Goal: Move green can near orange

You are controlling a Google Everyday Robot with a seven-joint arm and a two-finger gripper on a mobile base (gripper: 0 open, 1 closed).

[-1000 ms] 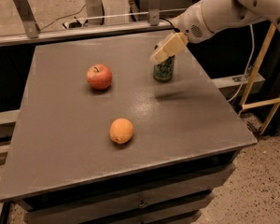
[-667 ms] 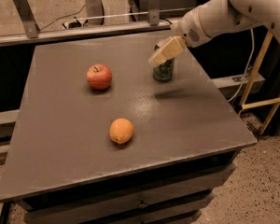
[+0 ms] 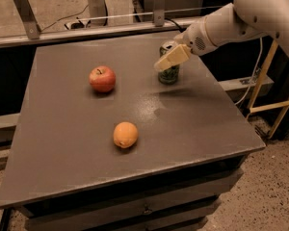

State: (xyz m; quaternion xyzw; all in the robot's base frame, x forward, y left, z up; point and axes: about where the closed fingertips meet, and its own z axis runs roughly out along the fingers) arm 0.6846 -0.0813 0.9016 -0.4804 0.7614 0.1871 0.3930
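Note:
The green can stands upright on the grey table at its far right side. My gripper comes in from the right on the white arm and sits at the can's upper half, covering part of it. The orange lies near the table's middle front, well apart from the can, to its lower left.
A red apple lies on the table's left middle, left of the can. The table's right edge is close to the can. A metal rail runs behind the table. A pale wooden frame stands at the right.
The gripper has dropped slightly lower against the can. The can, apple and orange have not moved.

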